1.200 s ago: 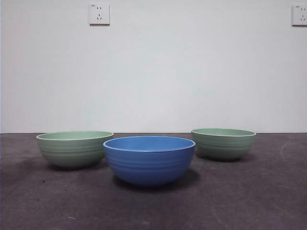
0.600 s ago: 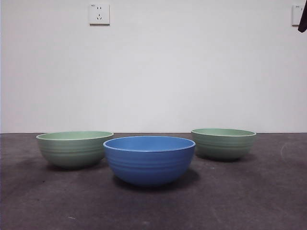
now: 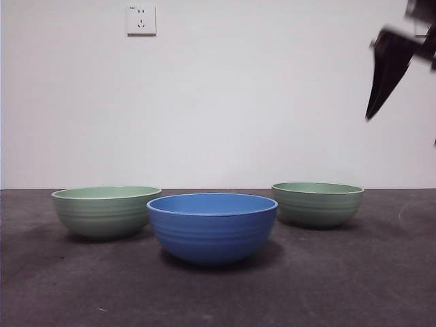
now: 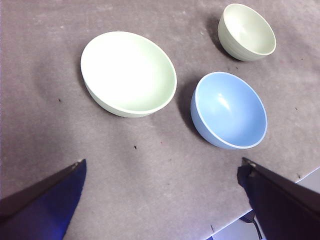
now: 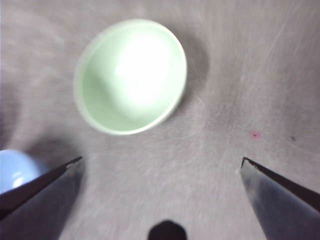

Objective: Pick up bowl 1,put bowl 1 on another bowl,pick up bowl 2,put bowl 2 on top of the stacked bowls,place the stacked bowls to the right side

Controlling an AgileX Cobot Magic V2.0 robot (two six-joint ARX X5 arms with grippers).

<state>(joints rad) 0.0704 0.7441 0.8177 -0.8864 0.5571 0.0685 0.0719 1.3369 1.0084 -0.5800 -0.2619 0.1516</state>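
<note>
Step in hand: I judged this the very first step, reaching for bowl 1 [image 3: 317, 204]; all three bowls sat apart on the bench [image 3: 340, 286] and nothing was stacked.

Next move: As I read it, my right claw [image 5: 161, 160] needed to drop onto bowl 1's rim, one jaw inside and one outside, then close.

Blue bowl [image 3: 212, 227]: Nearest in the front view, in the middle, the largest of the three. Upright, empty, faint level ribs.

Bowl 2 [image 3: 106, 211]: A little further back, on the left of that view, just beside the blue bowl but apart from it. Pale mint green, ribbed, upright, empty.

Bowl 1: Furthest back, on the right of the front view, well apart from the others. Duller grey-green, ribbed sides, pale rim. Upright and empty, its inside smooth and brightly lit in my right wrist view [image 5: 131, 76].

Right claw: Jaws spread wide, holding nothing. It hung high above the bench, to the right of bowl 1 and not yet over it, touching nothing. In the front view it was a blurred dark shape at the top right corner [image 3: 392, 68].

Left claw [image 4: 163, 161]: Jaws wide, empty, waiting high, with all three bowls in its sight.

Wall: Plain and white behind the bench, with a wall socket [image 3: 141, 20] high up.
</note>
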